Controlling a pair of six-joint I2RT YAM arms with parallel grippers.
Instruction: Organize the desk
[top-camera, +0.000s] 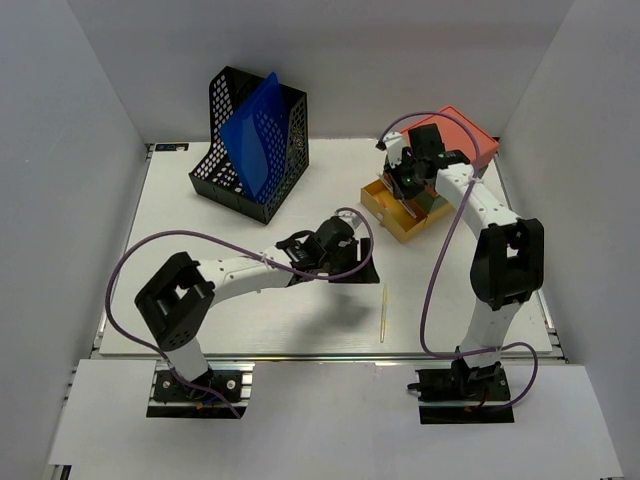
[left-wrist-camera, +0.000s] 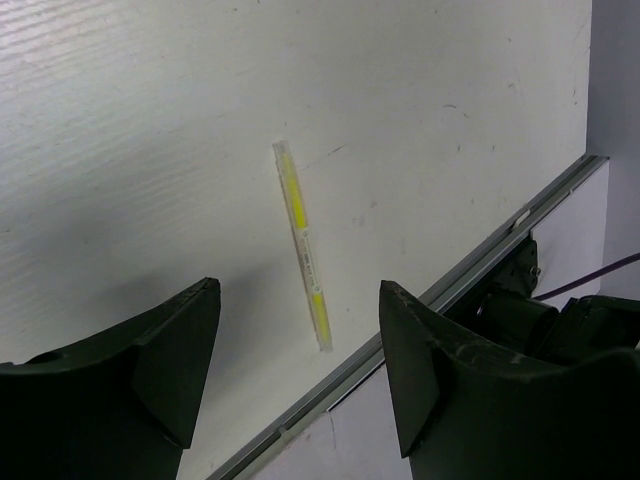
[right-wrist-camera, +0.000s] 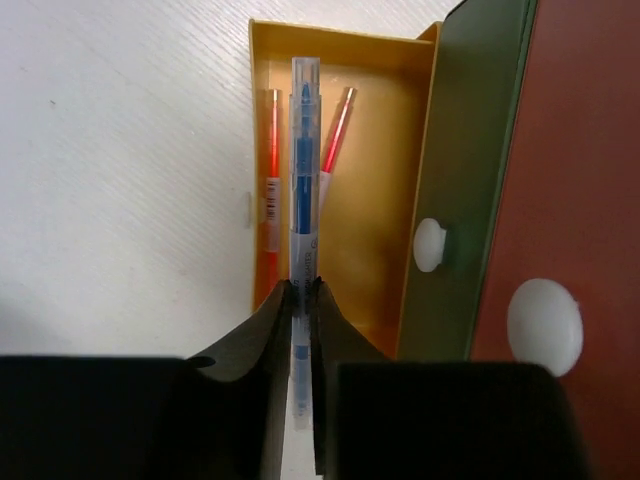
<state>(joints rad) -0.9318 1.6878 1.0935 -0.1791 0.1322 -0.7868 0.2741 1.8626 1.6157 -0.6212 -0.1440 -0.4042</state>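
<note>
Right fingers (right-wrist-camera: 275, 325): clamped on a blue pen (right-wrist-camera: 303, 150), whose free end reaches lengthwise over the open yellow drawer (right-wrist-camera: 340, 55); whether the pen touches the drawer floor cannot be told.
Left fingers (left-wrist-camera: 195, 330): spread wide with nothing between them, hovering on the near-left side of the yellow drawer, well apart from it.
Surface (top-camera: 250, 310): white and faintly ribbed with a metal rail at its near edge; it carries the yellow drawer on its far right part and stretches away from it to the left and toward the arm bases.
Drawer contents: two red pens, one (right-wrist-camera: 272, 170) lying along the drawer's left wall, the other (right-wrist-camera: 337, 130) slanted nearer its middle.
Orange-red box (top-camera: 465, 135): directly behind the yellow drawer, which is pulled out of it.
White knobs (right-wrist-camera: 430, 245): on a green front and a red-brown front just right of the yellow drawer.
Yellow highlighter (left-wrist-camera: 303, 245): flat on the surface, straight toward the near rail from the yellow drawer, untouched by the left fingers.
Black mesh file holder (top-camera: 285, 150): well left of the yellow drawer, with a blue folder (top-camera: 255, 135) standing tilted in it.
</note>
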